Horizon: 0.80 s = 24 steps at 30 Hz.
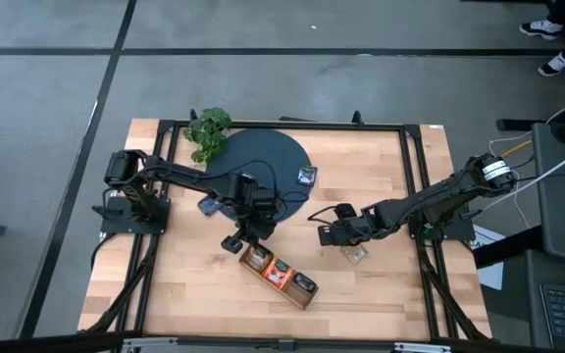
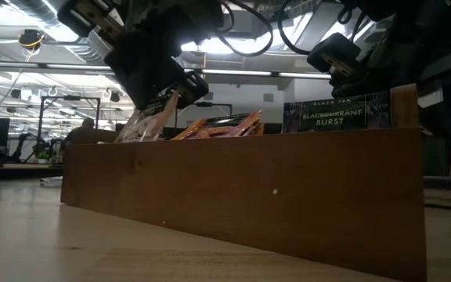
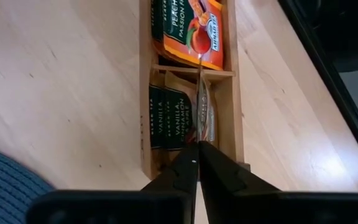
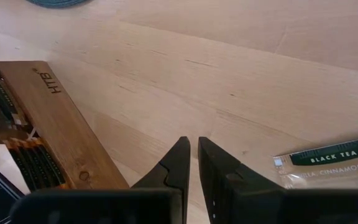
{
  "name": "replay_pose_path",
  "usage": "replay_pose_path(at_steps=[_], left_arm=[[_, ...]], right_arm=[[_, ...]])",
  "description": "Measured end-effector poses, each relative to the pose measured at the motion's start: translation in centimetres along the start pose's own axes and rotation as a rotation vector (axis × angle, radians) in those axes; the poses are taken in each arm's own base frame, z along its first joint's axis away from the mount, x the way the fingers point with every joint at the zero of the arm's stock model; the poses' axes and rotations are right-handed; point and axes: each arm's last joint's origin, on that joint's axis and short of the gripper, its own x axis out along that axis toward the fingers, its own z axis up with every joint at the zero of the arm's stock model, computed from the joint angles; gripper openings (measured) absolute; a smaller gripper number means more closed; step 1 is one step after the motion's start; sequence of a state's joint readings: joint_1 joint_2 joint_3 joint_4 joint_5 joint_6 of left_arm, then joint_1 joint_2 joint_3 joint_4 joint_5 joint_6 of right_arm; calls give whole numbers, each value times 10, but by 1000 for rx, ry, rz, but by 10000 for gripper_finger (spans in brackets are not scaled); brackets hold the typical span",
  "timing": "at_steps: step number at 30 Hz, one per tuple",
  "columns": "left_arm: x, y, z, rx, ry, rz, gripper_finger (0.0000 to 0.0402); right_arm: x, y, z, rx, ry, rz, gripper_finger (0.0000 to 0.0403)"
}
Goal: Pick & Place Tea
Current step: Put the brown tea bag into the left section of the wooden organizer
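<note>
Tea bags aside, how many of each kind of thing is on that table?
Robot arms: 2
Wooden tray: 1
Dark round mat: 1
Leafy plant: 1
Total: 5

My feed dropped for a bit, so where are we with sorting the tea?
Done: the wooden tray already holds sachets in all three compartments, including orange peach ones.

In hand: the left gripper is shut on a beige sachet, held on edge over the end compartment.

Left: a sachet on the table by the right gripper, one on the dark mat, and one at its edge.
</note>
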<state>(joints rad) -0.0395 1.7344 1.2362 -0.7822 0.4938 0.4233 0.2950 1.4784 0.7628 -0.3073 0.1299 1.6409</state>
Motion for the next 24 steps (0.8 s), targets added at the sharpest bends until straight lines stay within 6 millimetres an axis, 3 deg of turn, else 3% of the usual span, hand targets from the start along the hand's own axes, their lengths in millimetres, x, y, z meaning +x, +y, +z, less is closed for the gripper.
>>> replay_pose_path(at_steps=[12,17,24], left_arm=[[-1,2,-1,-15,-3,-1,88],[-10,7,-4,-70,-20,0,111],[-32,20,-8,-158,-200,-180,116]], right_arm=[[0,0,0,-1,0,-1,36],[-1,-1,-4,-24,-46,-5,36],[-25,-20,-9,-20,-8,-162,36]])
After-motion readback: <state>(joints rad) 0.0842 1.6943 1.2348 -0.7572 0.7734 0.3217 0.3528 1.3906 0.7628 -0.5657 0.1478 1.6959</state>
